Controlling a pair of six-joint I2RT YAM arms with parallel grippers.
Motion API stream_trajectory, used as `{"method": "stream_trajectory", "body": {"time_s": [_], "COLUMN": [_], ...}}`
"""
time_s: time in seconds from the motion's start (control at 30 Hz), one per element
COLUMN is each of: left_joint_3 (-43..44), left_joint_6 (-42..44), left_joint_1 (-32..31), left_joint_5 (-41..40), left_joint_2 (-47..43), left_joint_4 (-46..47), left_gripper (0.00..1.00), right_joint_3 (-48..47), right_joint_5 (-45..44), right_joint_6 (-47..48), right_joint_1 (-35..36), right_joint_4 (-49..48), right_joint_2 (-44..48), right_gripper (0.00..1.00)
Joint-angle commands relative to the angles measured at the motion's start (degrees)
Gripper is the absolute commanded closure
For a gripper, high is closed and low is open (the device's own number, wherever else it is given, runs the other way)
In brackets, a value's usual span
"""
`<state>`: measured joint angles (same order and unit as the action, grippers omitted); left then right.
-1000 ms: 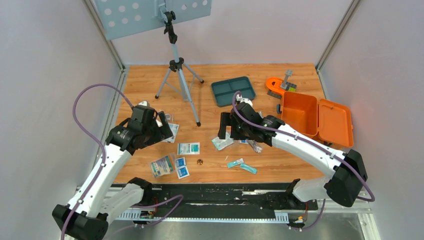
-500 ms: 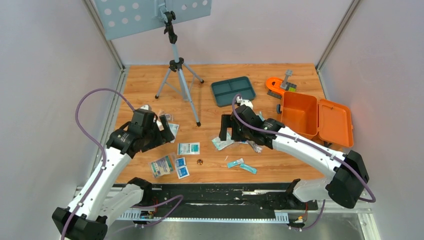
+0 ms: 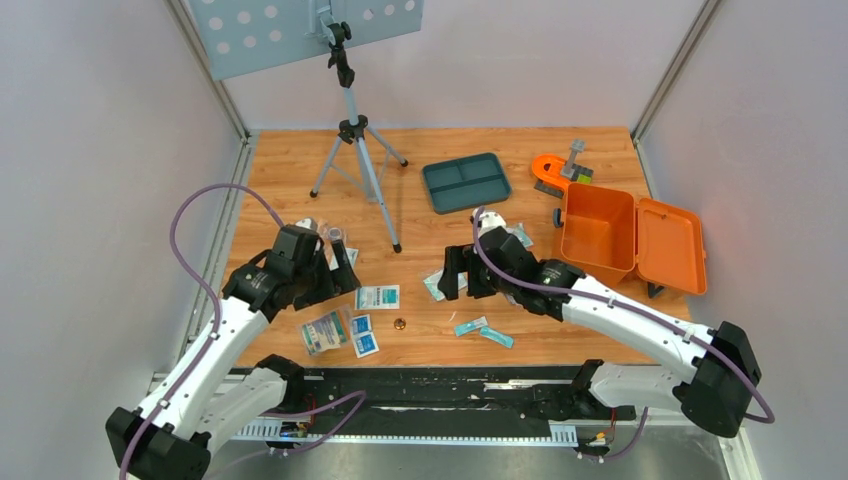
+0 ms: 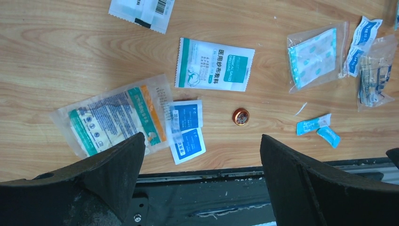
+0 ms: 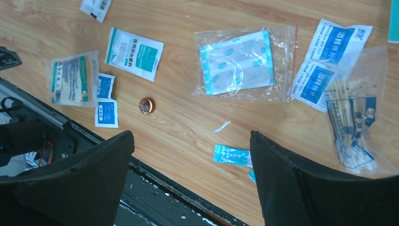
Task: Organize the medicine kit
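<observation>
The orange medicine kit (image 3: 632, 235) lies with its lid open at the right of the table. Loose packets are spread across the near half: a white and teal gauze packet (image 4: 214, 64), a large clear bag (image 4: 113, 117), two blue sachets (image 4: 187, 127), a small round copper tin (image 4: 240, 116), a plaster bag (image 5: 237, 61) and a thin blue sachet (image 5: 230, 154). My left gripper (image 3: 335, 268) (image 4: 202, 137) hovers open above the blue sachets. My right gripper (image 3: 458, 275) (image 5: 191, 134) hangs open near the plaster bag, holding nothing.
A dark teal divided tray (image 3: 466, 182) sits at the back centre, an orange curved piece (image 3: 548, 168) behind the kit. A tripod (image 3: 355, 140) stands at the back left. A swab bag (image 5: 355, 122) and alcohol pad packets (image 5: 329, 56) lie by the right gripper. The black front rail (image 3: 420, 385) borders the table.
Both arms have come toward the near edge. Neither gripper shifted much sideways. Both stayed open.
</observation>
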<state>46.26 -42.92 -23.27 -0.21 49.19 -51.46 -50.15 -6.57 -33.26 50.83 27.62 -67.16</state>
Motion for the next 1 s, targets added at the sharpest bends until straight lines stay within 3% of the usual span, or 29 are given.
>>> {"method": "stream_trajectory", "body": {"time_s": [0.0,0.27,0.63,0.77,0.97], "left_joint_3": [1.57,2.51,5.73,6.59,6.99], "left_joint_6": [1.65,2.62,1.64,2.73,5.17], "left_joint_1": [-0.28,-0.20,0.47,4.53,7.22], "left_joint_5": [0.38,-0.91,-4.11,0.93,5.39], "left_joint_2": [1.81,3.41,3.04,4.95,3.79], "left_joint_4": [3.25,2.42,-1.89,-3.16,-2.99], "left_gripper": [0.00,0.00,0.00,0.00,0.00], "right_joint_3": [-0.69,-2.16,-6.79,-9.84,-15.48], "right_joint_5": [-0.23,-3.52,-0.30,-1.47,-4.03], "right_joint_6": [2.12,-5.61,-3.39,-2.30,0.93], "right_joint_1": [1.77,1.93,5.88,9.26,13.72], "right_joint_4": [-5.06,-3.60,-0.73,-0.65,-0.19], "right_joint_2": [-0.93,-2.71,-11.08,-16.53,-26.78], "right_gripper": [0.09,0.08,0.24,0.33,0.33]}}
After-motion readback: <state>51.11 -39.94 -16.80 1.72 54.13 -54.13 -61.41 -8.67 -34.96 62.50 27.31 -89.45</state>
